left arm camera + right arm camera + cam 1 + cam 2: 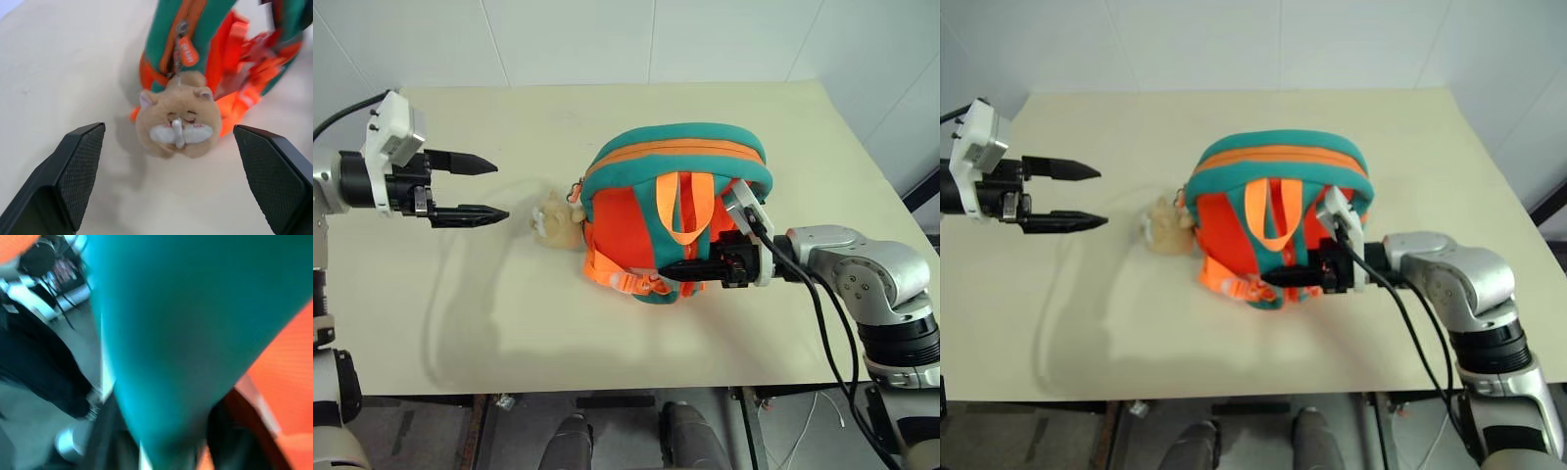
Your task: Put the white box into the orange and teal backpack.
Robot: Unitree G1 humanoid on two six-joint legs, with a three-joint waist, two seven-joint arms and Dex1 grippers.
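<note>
The orange and teal backpack [675,211] lies on the middle of the beige table, its zipper line running along the teal top. A beige plush toy [553,217] hangs from it on the left, and the left wrist view looks straight at the plush toy [176,120]. My left gripper [501,190] hovers to the left of the toy, open and holding nothing. My right gripper [690,264] is against the backpack's lower right corner, pointing left, and a teal strap [186,342] crosses close in front of its wrist camera. The white box is out of view.
The table [460,313] has bare room to the left, behind and in front of the backpack. Its front edge runs just below my arms. A black cable [822,323] hangs from my right wrist. A white wall stands behind the table.
</note>
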